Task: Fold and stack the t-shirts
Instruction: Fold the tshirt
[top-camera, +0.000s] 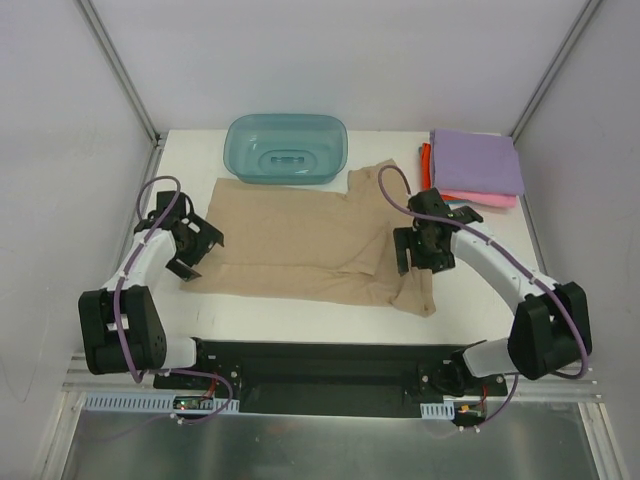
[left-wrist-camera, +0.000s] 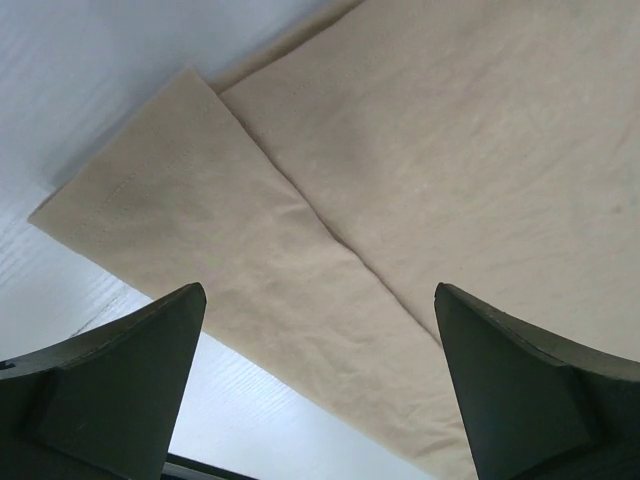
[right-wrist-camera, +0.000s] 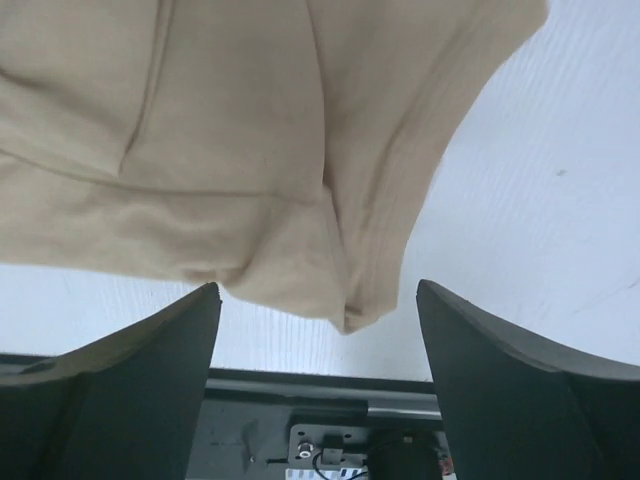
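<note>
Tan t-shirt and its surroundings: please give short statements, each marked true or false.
1. The tan t-shirt lies spread on the table. True.
2. The teal tub holds a folded shirt. False: no cloth shows in it.
3. The lilac shirt lies on the pink shirt. True.
4. The left pincer is shut on the tan t-shirt. False: it is open and holds nothing.
5. The right pincer is open. True.

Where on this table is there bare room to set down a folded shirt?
Bare table: the strip between the tan t-shirt and the black base plate, and the far-left corner beside the teal tub. Crowded: the far-right corner, with the stacked folded shirts.
</note>
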